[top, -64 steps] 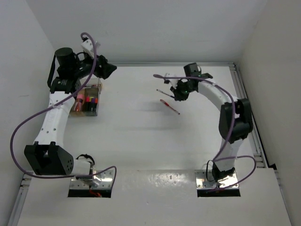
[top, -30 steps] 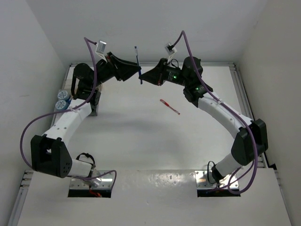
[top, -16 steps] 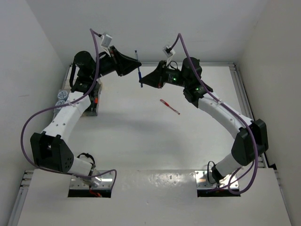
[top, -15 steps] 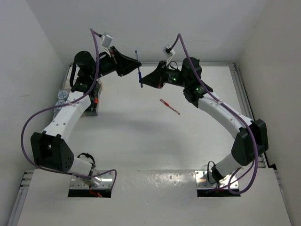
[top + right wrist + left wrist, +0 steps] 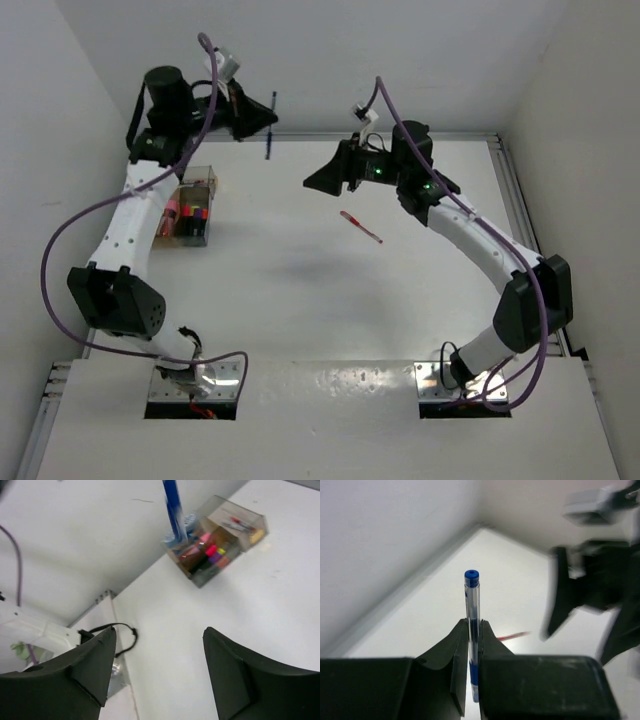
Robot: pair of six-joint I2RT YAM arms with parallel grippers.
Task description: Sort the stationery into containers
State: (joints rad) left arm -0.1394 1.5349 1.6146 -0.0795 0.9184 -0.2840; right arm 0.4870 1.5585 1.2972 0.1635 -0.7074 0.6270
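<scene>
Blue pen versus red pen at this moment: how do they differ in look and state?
The blue pen is clamped in the left hand, held off the table; the red pen lies loose and flat on the table, touched by neither hand. The blue pen shows a clear barrel with a blue end; the red pen looks red along its length. Both are thin pens, neither in the organiser box.

The left hand (image 5: pixel 472 630), gripping the thin clear-barrelled blue pen (image 5: pixel 472 600), has swung left and away from the mid-air meeting point; the pen is now well clear of the right hand (image 5: pixel 312 182), whose jaws are spread and empty; a wide gap has opened between the two hands.
</scene>
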